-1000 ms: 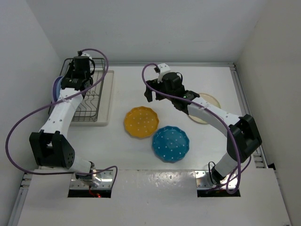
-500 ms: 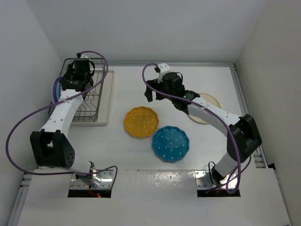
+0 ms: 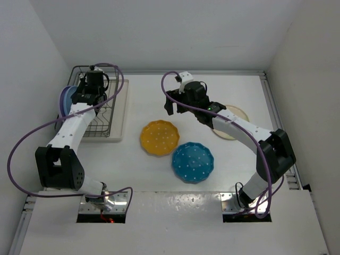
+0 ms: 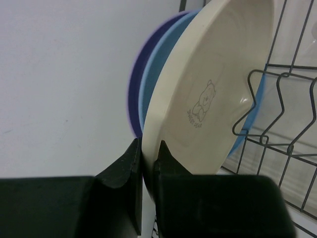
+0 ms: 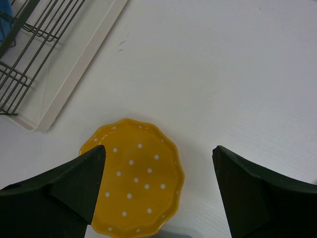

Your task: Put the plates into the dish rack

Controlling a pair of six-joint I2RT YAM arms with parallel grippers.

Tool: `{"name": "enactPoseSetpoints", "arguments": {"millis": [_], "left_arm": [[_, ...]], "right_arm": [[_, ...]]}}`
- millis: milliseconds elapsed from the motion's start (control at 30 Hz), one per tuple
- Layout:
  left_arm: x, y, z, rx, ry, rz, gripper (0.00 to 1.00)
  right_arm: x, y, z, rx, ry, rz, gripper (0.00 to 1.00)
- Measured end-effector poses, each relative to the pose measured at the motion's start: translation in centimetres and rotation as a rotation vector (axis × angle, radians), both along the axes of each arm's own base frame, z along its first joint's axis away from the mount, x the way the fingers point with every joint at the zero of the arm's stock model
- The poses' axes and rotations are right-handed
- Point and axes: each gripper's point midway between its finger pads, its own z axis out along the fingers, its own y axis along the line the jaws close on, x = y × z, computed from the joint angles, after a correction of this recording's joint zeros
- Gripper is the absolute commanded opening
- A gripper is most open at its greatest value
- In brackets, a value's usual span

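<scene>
ON THE RACK: The left gripper (image 4: 147,148) is clamping the upper rim of a round cream plate with a small bear mark (image 4: 218,84). It is holding the plate on edge, tilted, at the left end of the rectangular dark wire dish rack (image 3: 102,121).

Close behind it, a plain light blue plate (image 4: 171,49) is standing on edge, and a lavender plate (image 4: 134,99) is standing behind that one. That makes 3 plates packed side by side. In the left wrist view the rack's bent wire tines are showing just to the right of the cream plate. Whether the plate's bottom edge is sitting between tines cannot be told.

The rack is resting on a flat cream tray (image 3: 121,114) at the far left of the white table (image 3: 239,85).

The right gripper (image 5: 158,158) is hanging over the middle of the table with its 2 fingers spread wide, grasping nothing. It is looking down on a scalloped yellow plate with white dots (image 5: 138,183), which is lying flat on the table.

A scalloped teal plate with white dots (image 3: 192,162) is lying flat just beside the yellow one, nearer the arm bases, with a thin gap between them.

A 2nd cream plate (image 3: 237,113) is lying flat toward the right side, partly covered by the right arm and well apart from the rack.
</scene>
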Motion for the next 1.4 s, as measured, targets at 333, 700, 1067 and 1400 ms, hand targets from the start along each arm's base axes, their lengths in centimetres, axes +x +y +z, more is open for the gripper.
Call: {"name": "enactPoseSetpoints", "arguments": {"millis": [333, 700, 1067, 1400], "left_arm": [[-0.4, 0.2, -3.1, -0.035, 0.036, -0.004, 0.23], [-2.1, 2.4, -3.8, -0.04, 0.09, 0.056, 0.81], [1.4, -4.7, 2.6, -0.124, 0.0, -0.226, 0.9], [-0.5, -25.6, -3.1, -0.512, 0.326, -0.954, 0.83]], "right_arm": [[0.0, -0.1, 0.0, -0.002, -0.001, 0.0, 0.89], [0.1, -1.3, -0.9, -0.024, 0.038, -0.028, 0.95], [0.9, -7.9, -3.8, -0.081, 0.19, -0.203, 0.99], [-1.7, -20.2, -6.6, -0.017, 0.377, -0.568, 0.99]]}}
